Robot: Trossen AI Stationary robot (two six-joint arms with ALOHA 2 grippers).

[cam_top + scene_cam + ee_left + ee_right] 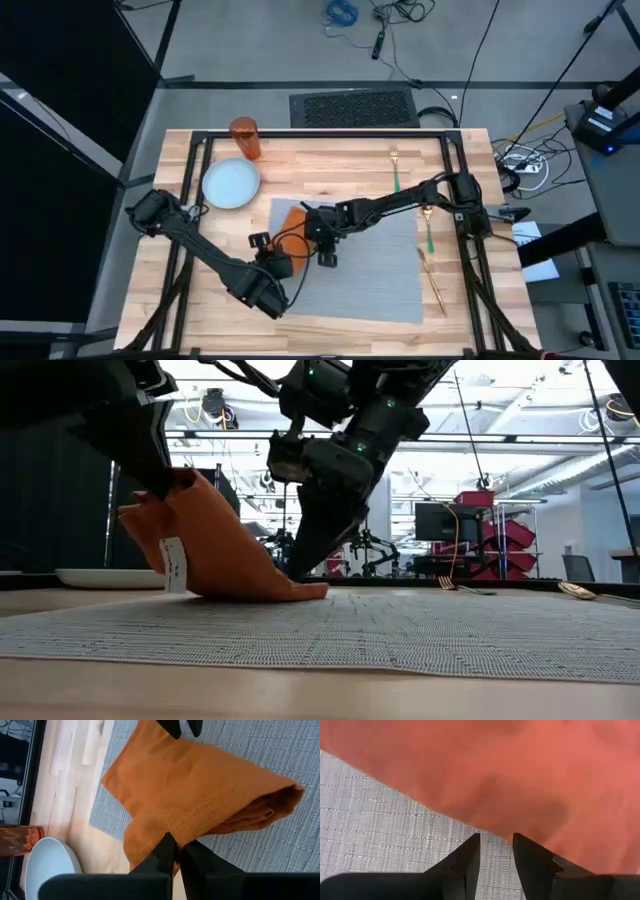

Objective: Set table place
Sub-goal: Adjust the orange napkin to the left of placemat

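Two grippers meet over the orange napkin (291,222) near the middle of the high view, and their dark bodies hide much of it from you there. Your left gripper (175,851) comes up from the lower left of that view and pinches a napkin corner between nearly closed fingers; in the low view that corner is lifted at the left of the frame while the far end lies on the grey placemat (370,275). A small white tag hangs from the raised part. Your right gripper (495,845) reaches in from the right, its fingers a narrow gap apart at the napkin's edge with mat showing between them; you cannot tell whether they touch the cloth. The napkin sits on the placemat's upper left corner, its long axis running steeply from upper right to lower left in the high view. Off the mat, the pale-blue plate (231,184) and orange tumbler (245,138) stand at the table's (330,160) upper left, the tumbler cut off in the left wrist view. The gold cutlery (428,235) lies along the mat's right side, too small to sort clearly.
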